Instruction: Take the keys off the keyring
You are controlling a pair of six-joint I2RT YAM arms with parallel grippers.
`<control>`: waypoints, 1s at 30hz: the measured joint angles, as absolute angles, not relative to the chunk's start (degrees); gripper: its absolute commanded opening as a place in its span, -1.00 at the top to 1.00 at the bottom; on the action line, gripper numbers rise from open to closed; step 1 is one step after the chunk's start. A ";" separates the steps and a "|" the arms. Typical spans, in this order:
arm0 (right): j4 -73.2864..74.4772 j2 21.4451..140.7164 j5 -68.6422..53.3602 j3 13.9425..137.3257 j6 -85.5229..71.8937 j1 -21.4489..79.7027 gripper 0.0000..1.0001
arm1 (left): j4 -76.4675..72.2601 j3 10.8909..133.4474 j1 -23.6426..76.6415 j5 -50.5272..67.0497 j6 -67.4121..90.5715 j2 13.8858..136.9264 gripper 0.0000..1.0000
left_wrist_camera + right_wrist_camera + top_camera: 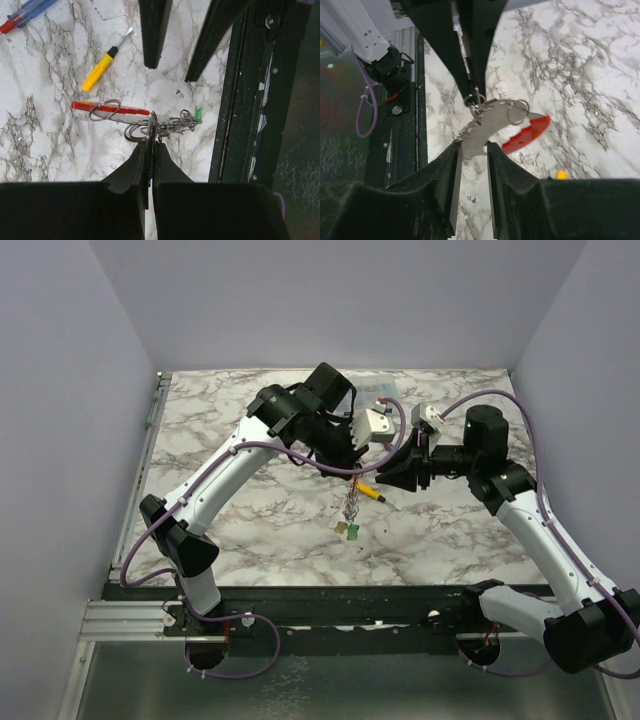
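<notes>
— From above we can't tell the keys (351,510) apart; they're one small dangling tangle.

— Agreed. At the left wrist the blue-and-red screwdriver (22,14) is cut off for us by the top-left corner, and the left pincer (151,140) covers where the keys join.

— At the right wrist we see only a yellow speck (561,174) behind a finger, and the keyring (492,125) hangs just beyond the fingertips of the right pincer (472,150).

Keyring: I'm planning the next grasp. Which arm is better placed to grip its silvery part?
Right, probably: the right claw is open just short of the silvery part of the keyring, needing only to move up to it and close. The left claw is shut on the small rings holding the keys, so it serves as anchor.
</notes>
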State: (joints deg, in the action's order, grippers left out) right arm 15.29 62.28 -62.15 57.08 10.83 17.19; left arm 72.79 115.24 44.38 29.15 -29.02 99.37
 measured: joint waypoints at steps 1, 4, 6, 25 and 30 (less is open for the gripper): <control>15.29 62.28 -62.13 57.08 11.31 18.02 0.29 | 72.90 115.55 44.38 29.19 -29.23 99.57 1.00; 15.27 62.26 -62.13 57.08 12.58 19.79 0.27 | 72.97 116.03 44.38 29.34 -30.55 99.90 1.00; 15.25 62.26 -62.08 57.10 13.54 20.60 0.27 | 72.99 116.25 44.36 29.36 -32.10 99.94 1.00; 10.74 63.29 -57.30 57.10 16.43 23.68 0.12 | 74.91 118.13 44.38 32.40 -43.46 100.01 1.00; 10.66 63.29 -57.23 57.10 16.99 24.08 0.22 | 74.78 118.74 44.38 32.36 -45.10 100.01 1.00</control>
